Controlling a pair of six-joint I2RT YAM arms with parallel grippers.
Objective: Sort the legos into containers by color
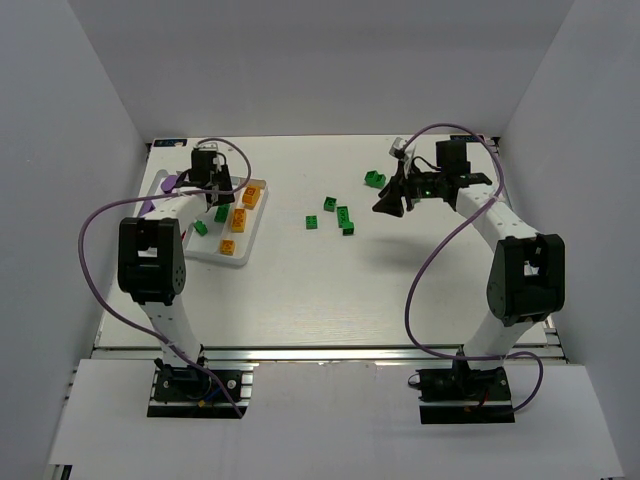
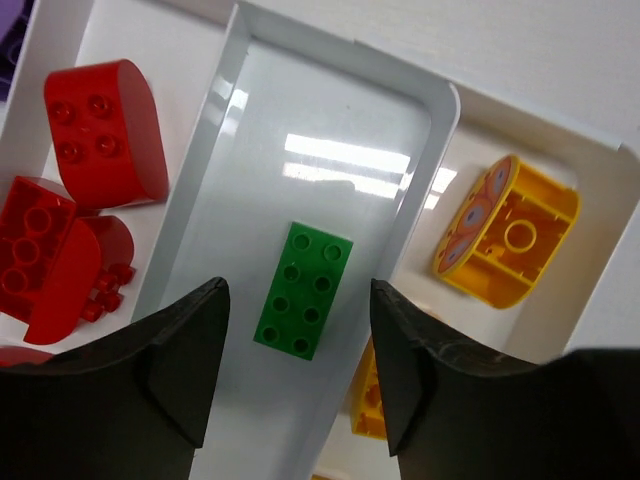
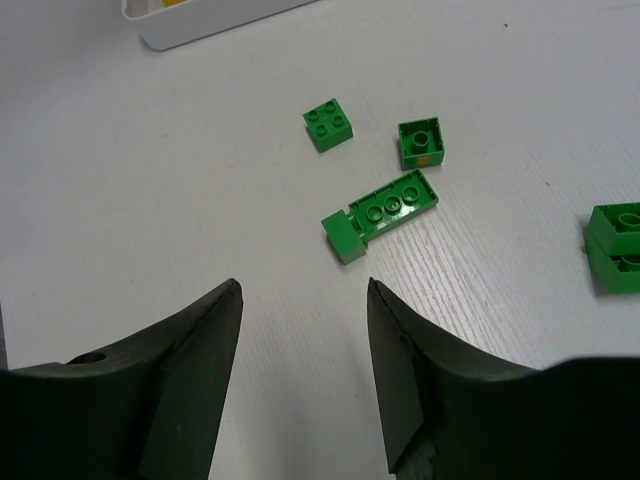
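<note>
- The left gripper (image 2: 300, 400) hangs over the white plastic compartment tray (image 2: 445, 105), fingers parted and holding nothing.
- A flat green studded plastic brick (image 2: 303, 290) lies studs up on a compartment floor, just ahead of the gap between those fingers and touching neither.
- Red rounded bricks (image 2: 105, 130) and orange-yellow bricks (image 2: 505, 230) sit in the neighbouring compartments on either side.
- The right gripper (image 3: 303, 380) hovers over the white table (image 3: 150, 200), fingers moderately apart and empty.
- Loose green bricks (image 3: 380, 212) lie beyond its tips.

Both arms reach forward — left gripper (image 2: 297, 292) slants down and right gripper (image 3: 300, 290) points mostly sideways, to the left, jaws parted, gripping nothing.
</note>
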